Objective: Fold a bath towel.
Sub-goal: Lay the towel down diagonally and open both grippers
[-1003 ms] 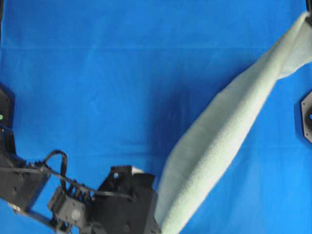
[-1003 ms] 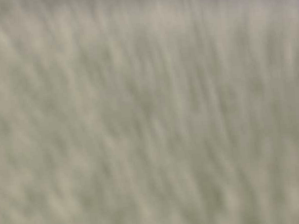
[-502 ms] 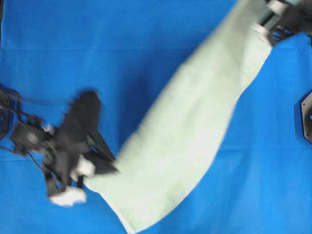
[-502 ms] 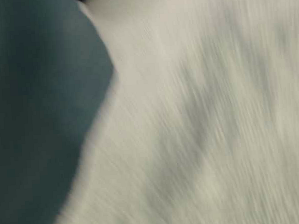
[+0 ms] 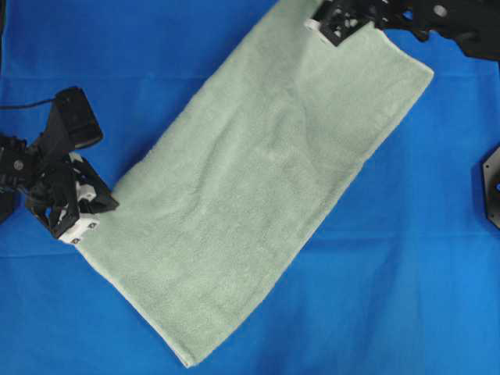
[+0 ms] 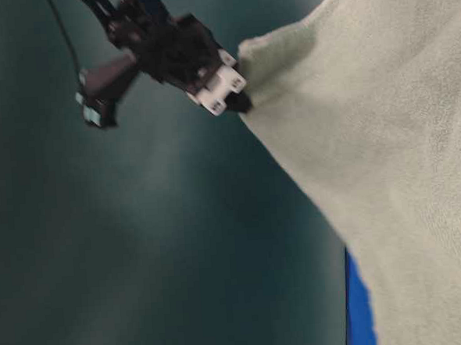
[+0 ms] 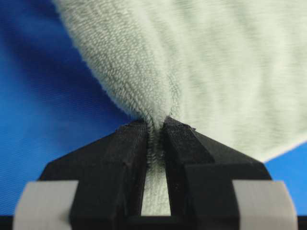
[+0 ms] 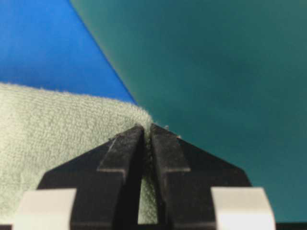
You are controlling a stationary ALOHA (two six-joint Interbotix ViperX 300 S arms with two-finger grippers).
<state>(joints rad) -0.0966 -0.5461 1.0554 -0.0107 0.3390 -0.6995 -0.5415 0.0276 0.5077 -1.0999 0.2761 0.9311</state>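
Note:
The pale sage-green bath towel (image 5: 266, 180) lies stretched out as a long diagonal rectangle, from the top right of the overhead view down to the bottom middle. My left gripper (image 5: 100, 208) is shut on the towel's left corner. In the left wrist view the terry cloth (image 7: 216, 57) is pinched between the black jaws of that gripper (image 7: 156, 124). At the top edge my right gripper (image 5: 334, 26) is shut on the far corner. The right wrist view shows the towel's (image 8: 57, 129) edge clamped in that gripper (image 8: 147, 128). Seen from table level, the towel (image 6: 384, 132) hangs from a gripper.
The bright blue cloth surface (image 5: 406, 273) covers the table on all sides of the towel. A black fixture (image 5: 492, 191) sits at the right edge. The left arm's body (image 5: 47, 168) lies at the left edge of the table.
The towel went from a bunched, twisted strip to a spread flat rectangle. My left gripper swung from the bottom middle out to the left. The right gripper came into view at the top.

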